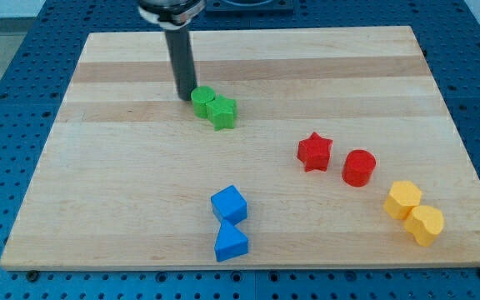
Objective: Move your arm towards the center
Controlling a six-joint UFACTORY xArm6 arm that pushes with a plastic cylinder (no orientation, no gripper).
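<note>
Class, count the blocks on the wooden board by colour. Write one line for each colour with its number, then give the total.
Green: 2, the green cylinder and the green star
Red: 2, the red star and the red cylinder
Blue: 2, the blue cube and the blue wedge
Yellow: 2, the yellow hexagon and the yellow heart
Total: 8

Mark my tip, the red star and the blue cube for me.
my tip (185, 96), camera view, the rod's very lower end.
red star (314, 152), camera view, middle of its top face.
blue cube (228, 203), camera view, middle of its top face.
</note>
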